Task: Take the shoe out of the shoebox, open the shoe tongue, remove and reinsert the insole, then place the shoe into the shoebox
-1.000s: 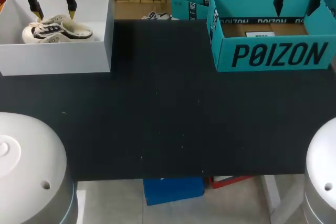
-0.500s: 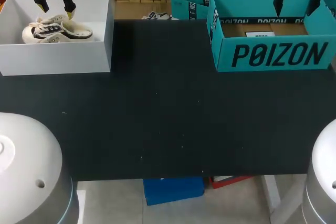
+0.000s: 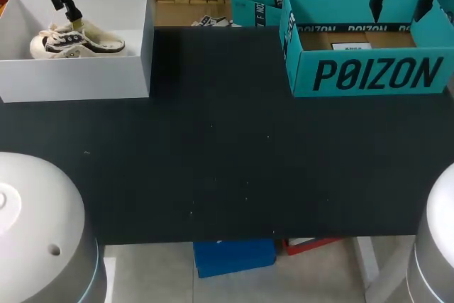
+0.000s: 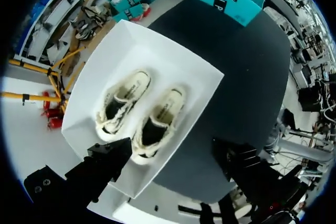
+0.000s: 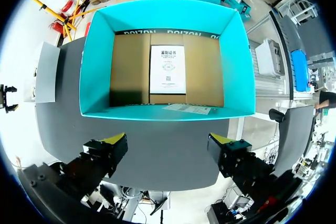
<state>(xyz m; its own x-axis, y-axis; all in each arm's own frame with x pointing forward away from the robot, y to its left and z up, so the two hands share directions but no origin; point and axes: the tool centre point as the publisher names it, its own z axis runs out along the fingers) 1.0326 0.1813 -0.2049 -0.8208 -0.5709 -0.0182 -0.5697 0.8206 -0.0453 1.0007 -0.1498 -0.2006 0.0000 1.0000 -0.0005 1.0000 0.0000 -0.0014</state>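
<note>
- A white cardboard box (image 3: 78, 79) with no lid stood at a far corner of the flat black surface (image 3: 227, 147).
- Two cream cloth shoes (image 3: 76, 40) with black trim lay inside the white cardboard box. They were close side by side with their open tops facing up.
- From the left wrist view, both shoes (image 4: 157, 121) pointed the same way along the floor of the white cardboard box (image 4: 131, 40).
- The left end effector (image 3: 71, 13) hung right above the white cardboard box, over the shoes.
- Its two dark fingers (image 4: 107, 156) were spread wide apart. Nothing was held between them, and I could not see them touching a shoe.
- A teal cardboard box (image 3: 369, 76) with big black letters on its side stood on the black surface, well apart from the white cardboard box, at the other far corner.
- The teal cardboard box (image 5: 97, 51) had a brown floor inside. A white paper sheet (image 5: 168, 69) lay flat in the middle of that floor.
- The right end effector (image 3: 399, 15) hung above the teal cardboard box, far away from the white cardboard box.
- From the right wrist view, the right end effector (image 5: 168, 148) had its two yellow-tipped fingers spread wide, with nothing between them.
</note>
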